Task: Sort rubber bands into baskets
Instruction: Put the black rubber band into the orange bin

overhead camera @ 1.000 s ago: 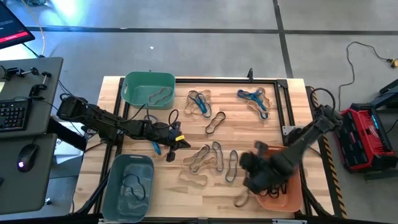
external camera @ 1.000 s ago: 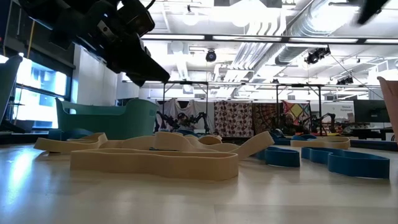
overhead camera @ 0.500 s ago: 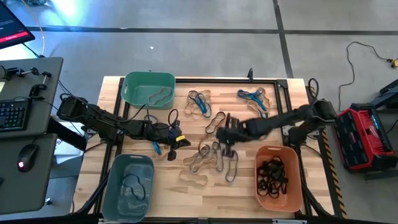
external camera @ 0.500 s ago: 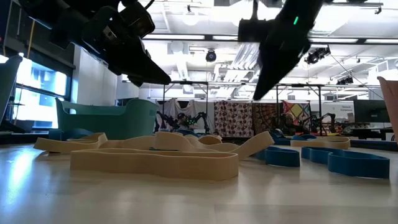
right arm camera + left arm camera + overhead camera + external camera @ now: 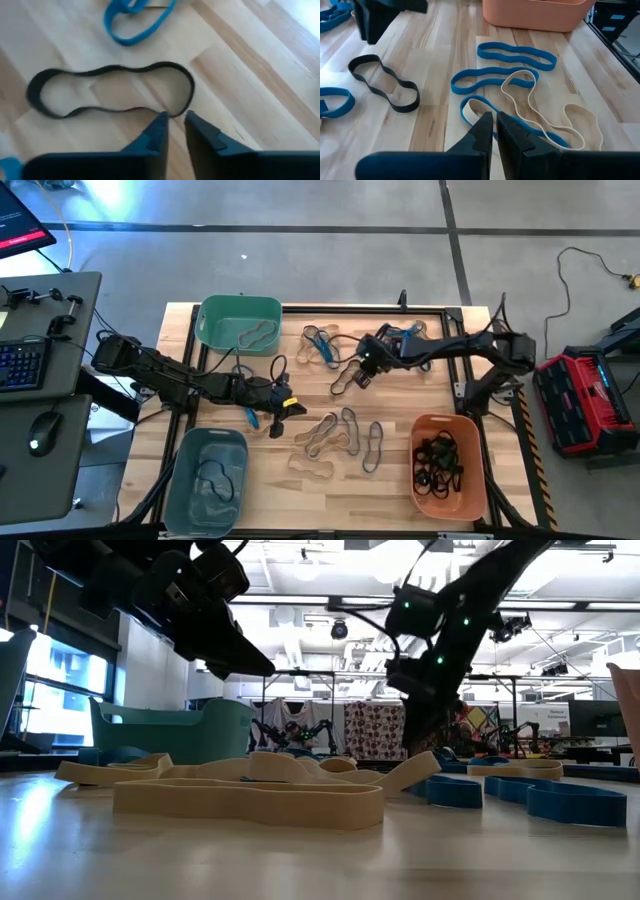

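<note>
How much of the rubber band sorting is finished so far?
Partly done. The orange basket holds a heap of black bands, the teal-green basket one tan band, the grey-blue basket one dark band. In hand: the right tool hovers by a black band; the left tool holds nothing clearly visible. Left: about a dozen loose bands on the table.

The table (image 5: 400, 480) is pale striped wood with a black frame. At its far left stands the teal-green basket (image 5: 240, 323) with a tan loop inside; at the near left, the grey-blue basket (image 5: 205, 480) holds a dark loop; at the near right, the orange basket (image 5: 448, 467) holds black bands (image 5: 438, 460). Blue and tan bands (image 5: 322, 345) lie at the far middle, a black band (image 5: 110, 90) just beside them, and blue and tan bands (image 5: 340, 435) near the centre. Both arms are dark; the left gripper (image 5: 280, 402) carries a yellow spot.
</note>
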Robot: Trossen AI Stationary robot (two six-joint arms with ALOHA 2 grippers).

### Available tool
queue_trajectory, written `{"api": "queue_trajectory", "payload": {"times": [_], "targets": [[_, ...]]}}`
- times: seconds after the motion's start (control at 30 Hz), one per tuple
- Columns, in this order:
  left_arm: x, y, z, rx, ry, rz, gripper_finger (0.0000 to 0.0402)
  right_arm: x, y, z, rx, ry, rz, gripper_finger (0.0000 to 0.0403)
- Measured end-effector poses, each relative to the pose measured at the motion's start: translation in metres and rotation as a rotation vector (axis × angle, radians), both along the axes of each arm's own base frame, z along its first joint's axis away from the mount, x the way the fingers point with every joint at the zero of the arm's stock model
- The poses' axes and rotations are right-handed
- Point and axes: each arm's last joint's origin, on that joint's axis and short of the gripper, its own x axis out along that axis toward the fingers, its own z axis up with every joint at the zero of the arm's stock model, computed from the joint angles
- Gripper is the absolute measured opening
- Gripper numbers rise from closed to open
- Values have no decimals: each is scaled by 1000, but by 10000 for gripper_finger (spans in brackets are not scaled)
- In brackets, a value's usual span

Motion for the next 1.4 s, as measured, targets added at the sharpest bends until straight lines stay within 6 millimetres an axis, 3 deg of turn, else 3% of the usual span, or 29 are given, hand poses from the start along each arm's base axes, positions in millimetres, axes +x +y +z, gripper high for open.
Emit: {"api": "queue_trajectory", "payload": {"times": [0.2,0.37,0.53,0.73,0.83,1.07,1.2,1.4], "targets": [[0,-1,0,1,1,-3,17,7,-8,-12,-10,-49,-27,163],[0,-1,0,1,1,-3,17,12,-16,-31,-32,-21,-64,187],[0,-1,0,1,3,-4,17,14,-24,-47,-38,10,-116,144],[-1,-1,-1,2,8,-4,17,17,-19,-44,-61,15,-54,17],[-1,-1,-1,2,8,-4,17,18,-13,-31,-78,22,-21,14],[-1,-1,-1,3,8,-4,17,23,17,30,-167,-11,38,2],[-1,-1,-1,9,8,-7,17,18,47,72,-212,-60,72,1],[-1,-1,-1,19,8,-13,17,-7,102,120,-224,-109,98,1]]}}
